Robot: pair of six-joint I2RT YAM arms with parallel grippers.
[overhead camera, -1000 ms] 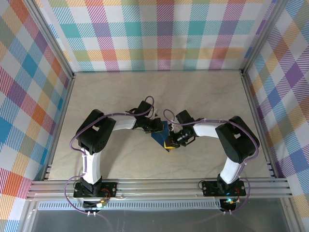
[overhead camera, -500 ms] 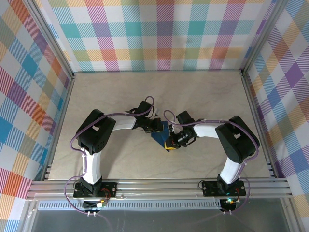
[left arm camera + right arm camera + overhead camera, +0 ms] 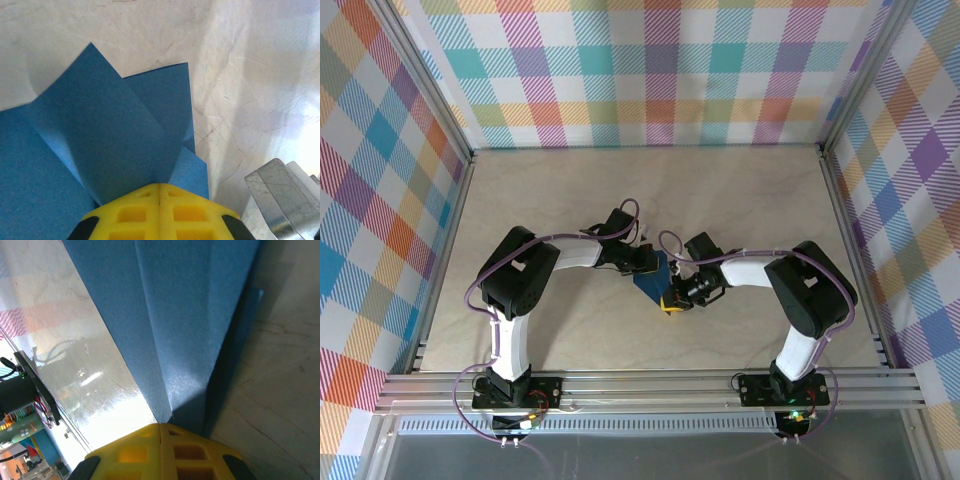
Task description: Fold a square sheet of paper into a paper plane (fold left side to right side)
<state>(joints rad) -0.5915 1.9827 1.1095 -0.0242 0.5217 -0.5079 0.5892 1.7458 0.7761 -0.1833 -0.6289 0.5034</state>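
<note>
two grippers, both pinched shut on the paper (image 3: 105,135). my left gripper (image 3: 159,187) nips one folded corner, my right gripper (image 3: 160,427) the opposite end. paper sits mid-table (image 3: 570,330), one flap raised. i judge the two-ended hold keeps the creases aligned.

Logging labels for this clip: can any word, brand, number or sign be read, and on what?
None readable. The dark-blue paper is plain, the table bears no print, and the coloured clutter past the table edge in the right wrist view is too blurred to read.
</note>
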